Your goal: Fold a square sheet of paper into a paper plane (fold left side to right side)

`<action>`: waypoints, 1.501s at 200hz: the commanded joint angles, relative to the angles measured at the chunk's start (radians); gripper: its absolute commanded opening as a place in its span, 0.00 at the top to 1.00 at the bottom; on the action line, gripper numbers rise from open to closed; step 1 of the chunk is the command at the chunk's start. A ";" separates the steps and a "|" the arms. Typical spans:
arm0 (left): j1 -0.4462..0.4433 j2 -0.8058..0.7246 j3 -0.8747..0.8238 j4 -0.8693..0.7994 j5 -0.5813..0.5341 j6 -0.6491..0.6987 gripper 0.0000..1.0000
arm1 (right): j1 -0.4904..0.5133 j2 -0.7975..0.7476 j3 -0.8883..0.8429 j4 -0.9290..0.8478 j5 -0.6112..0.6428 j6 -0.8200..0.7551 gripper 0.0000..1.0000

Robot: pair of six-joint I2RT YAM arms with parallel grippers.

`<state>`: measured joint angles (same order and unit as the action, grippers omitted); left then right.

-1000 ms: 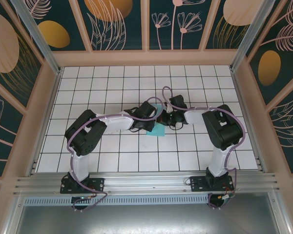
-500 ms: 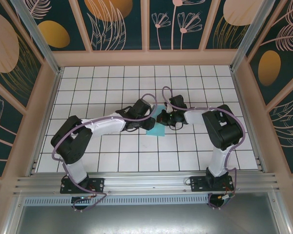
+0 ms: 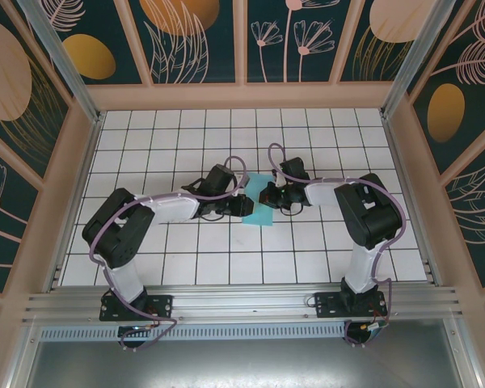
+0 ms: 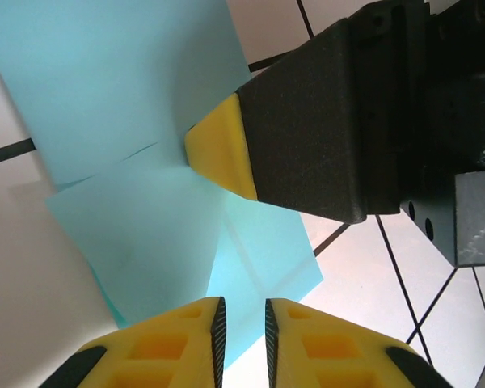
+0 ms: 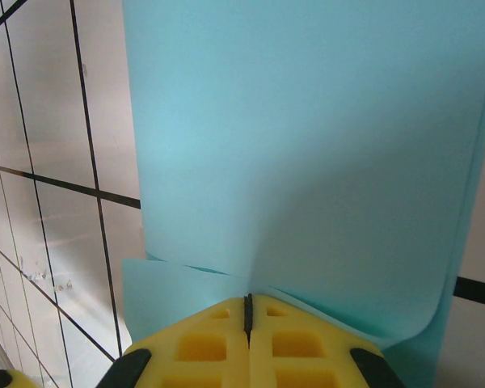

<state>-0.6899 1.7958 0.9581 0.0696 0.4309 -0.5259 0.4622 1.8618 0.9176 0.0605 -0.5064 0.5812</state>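
Observation:
The square sheet of paper is turquoise and lies on the white tiles between both grippers, loosely folded into overlapping layers. My right gripper is shut, and its yellow tips press down on the paper where the layer edges meet. My left gripper hovers low at the sheet's near-left edge. Its jaws stand a narrow gap apart with nothing clamped between them. A paper plane is out of view.
The white grid floor is walled by a beige frame at the back and both sides. An aluminium rail runs along the near edge by the arm bases.
My left arm has risen a little and stretched flatter, and its gripper has slid slightly left along the paper's edge. The right arm and the paper have stayed put.

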 commanded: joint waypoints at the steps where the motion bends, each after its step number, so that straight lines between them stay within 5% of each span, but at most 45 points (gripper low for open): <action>1: -0.002 0.031 -0.010 0.071 0.096 -0.019 0.76 | 0.005 0.020 0.011 -0.073 0.034 -0.030 1.00; 212: -0.002 0.112 -0.016 -0.005 -0.001 0.041 0.80 | 0.005 0.019 0.021 -0.080 0.026 -0.052 1.00; 300: -0.002 0.122 -0.076 0.036 0.001 0.026 0.88 | 0.026 -0.171 -0.061 -0.014 0.020 -0.061 1.00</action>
<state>-0.6918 1.8915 0.9211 0.1432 0.4446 -0.5022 0.4667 1.7660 0.9043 0.0349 -0.4942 0.5362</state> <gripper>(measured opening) 0.124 0.047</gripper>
